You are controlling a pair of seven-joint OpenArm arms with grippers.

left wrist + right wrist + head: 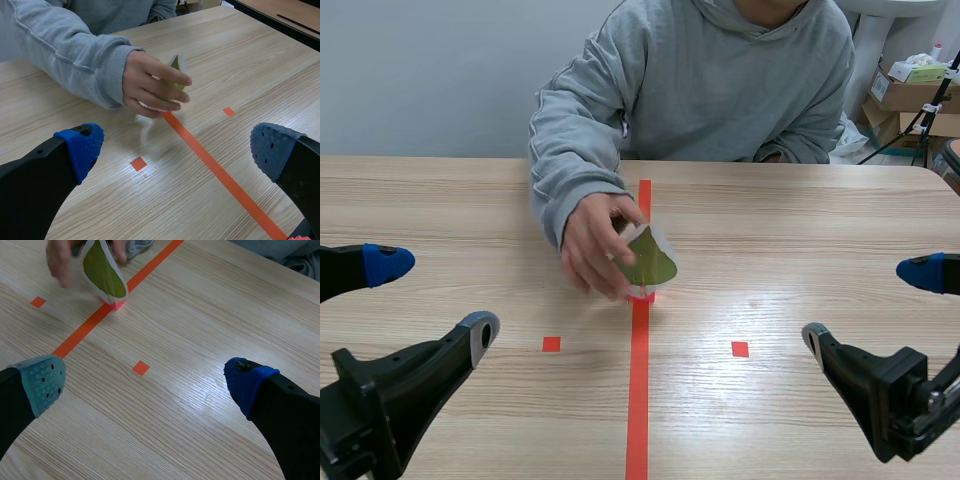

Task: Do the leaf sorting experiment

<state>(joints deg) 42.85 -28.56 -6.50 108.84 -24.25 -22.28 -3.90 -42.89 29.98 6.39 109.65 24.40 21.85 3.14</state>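
Start with the scene view. A person's hand [595, 245] reaches across the counter [800, 230] and holds a green leaf [648, 262] in a clear sleeve. The leaf stands upright on a small pink foot [641, 295] that sits on the red line [639, 400]. Your left pincer [435, 300] and right pincer [868, 305] sit low at either side, both spread wide and holding nothing, well apart from the leaf.

In the left wrist view, the left pincer [177, 150] gapes empty. The hand [150, 87] covers most of the leaf [175, 65] ahead of it.

In the right wrist view, the right pincer [145, 382] is wide open too, with the leaf [102, 275] and foot [116, 302] ahead on the line.

I judge this to be the set-up step: the sample is being presented and isn't yours yet. Hold off until the hand is clear, then come at the thin upright card gently, because it looks easy to tip.
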